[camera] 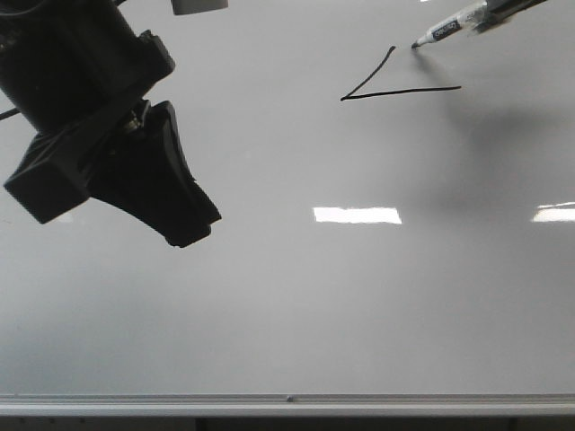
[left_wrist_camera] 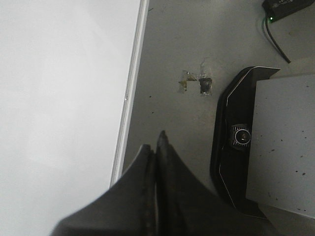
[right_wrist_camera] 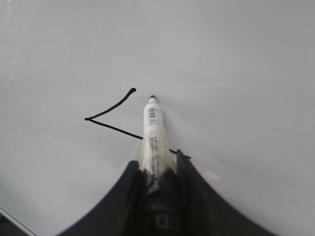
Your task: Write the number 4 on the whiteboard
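Observation:
The whiteboard (camera: 296, 296) fills the front view. On it, the number 4 (camera: 386, 88) shows as a slanted black stroke and a horizontal one, joined at their left corner. My right gripper (right_wrist_camera: 156, 164) is shut on a white-barrelled marker (right_wrist_camera: 152, 130). The marker tip (camera: 415, 45) sits just right of the slanted stroke's top end, at or barely off the board. In the front view the right gripper (camera: 508, 7) only peeks in at the top edge. My left gripper (camera: 184, 235) hangs shut and empty over the board's left part, far from the strokes.
A silver bottom rail (camera: 287, 400) bounds the board. Bright light reflections (camera: 358, 215) lie on its surface. In the left wrist view, beyond the rail (left_wrist_camera: 132, 88), are a grey floor, a black camera housing (left_wrist_camera: 236, 142), a grey box (left_wrist_camera: 283, 142) and a cable (left_wrist_camera: 275, 42).

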You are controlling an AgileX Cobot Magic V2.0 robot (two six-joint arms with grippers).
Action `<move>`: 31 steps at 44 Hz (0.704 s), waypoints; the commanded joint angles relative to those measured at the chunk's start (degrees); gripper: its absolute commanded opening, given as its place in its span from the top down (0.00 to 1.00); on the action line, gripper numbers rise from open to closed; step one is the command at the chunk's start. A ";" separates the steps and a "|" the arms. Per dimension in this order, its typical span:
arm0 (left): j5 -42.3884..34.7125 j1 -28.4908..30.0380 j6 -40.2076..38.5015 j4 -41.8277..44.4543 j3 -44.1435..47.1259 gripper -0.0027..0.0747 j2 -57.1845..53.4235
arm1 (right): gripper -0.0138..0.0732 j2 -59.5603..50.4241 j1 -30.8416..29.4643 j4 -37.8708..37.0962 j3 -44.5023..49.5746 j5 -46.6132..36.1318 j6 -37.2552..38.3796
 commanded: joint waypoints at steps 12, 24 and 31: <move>-1.30 -0.48 -0.30 -2.03 -1.69 0.99 -2.10 | 0.91 -0.88 0.25 -4.22 6.55 -0.41 2.76; -1.30 -0.48 -0.30 -2.27 -1.69 0.99 -2.10 | 0.91 -6.12 0.63 -2.53 9.94 5.82 2.70; -4.03 -0.48 -0.10 -4.42 -1.78 0.77 -2.23 | 0.91 -10.91 5.60 -2.99 7.95 10.24 -0.48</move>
